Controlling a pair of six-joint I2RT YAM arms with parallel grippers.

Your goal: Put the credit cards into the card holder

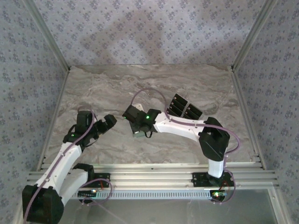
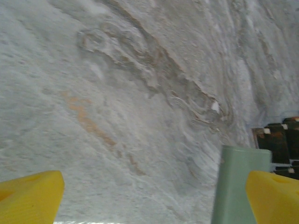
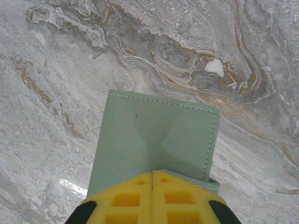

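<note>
The card holder (image 3: 154, 135) is a pale sage-green pouch with white stitching, held above the marble table with a crease pinched into its near side. My right gripper (image 3: 152, 173) is shut on its near edge, the yellow fingers pressed together. In the top view the right gripper (image 1: 127, 112) hangs over the table's middle. My left gripper (image 1: 110, 121) is just to its left, open, with nothing between its yellow fingers (image 2: 30, 196). In the left wrist view the card holder (image 2: 238, 186) stands upright beside the right finger. Several black credit cards (image 1: 184, 108) sit in two straight rows at the right, also seen as cards (image 2: 280, 140).
The marble table (image 1: 107, 88) is walled by patterned panels and metal posts on three sides. An aluminium rail (image 1: 154, 175) runs along the near edge where both arm bases are bolted.
</note>
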